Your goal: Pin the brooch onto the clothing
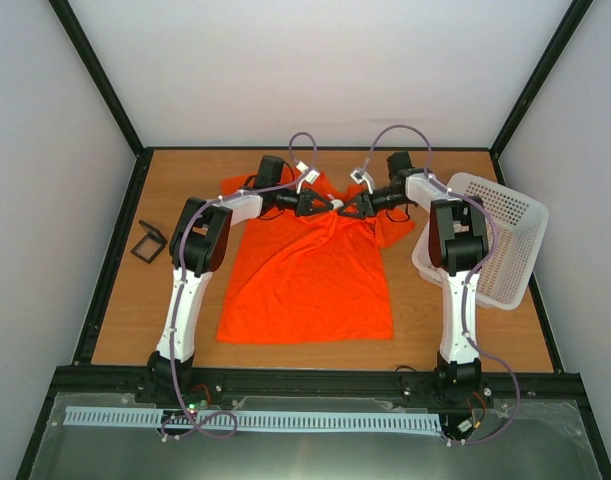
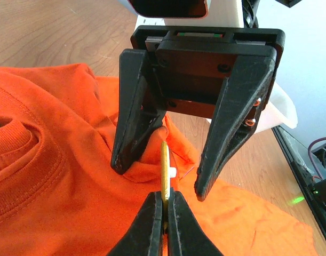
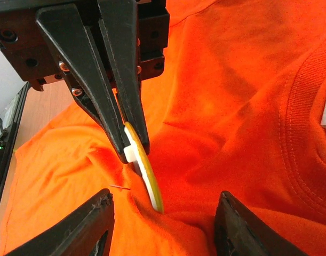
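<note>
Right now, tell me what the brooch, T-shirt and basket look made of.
Brooch: thin golden disc, smooth sheen, probably metal, possibly plastic. T-shirt: matte orange knit, likely cotton; ribbed stitched collar. Basket: white moulded plastic, perforated walls.

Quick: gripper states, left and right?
Left gripper: closed, holding the brooch.
Right gripper: open, holding nothing, just above the T-shirt.

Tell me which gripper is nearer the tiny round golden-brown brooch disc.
Left. The left gripper is shut on the brooch, holding it edge-on; the right gripper stands open facing it, fingers apart either side.
</note>
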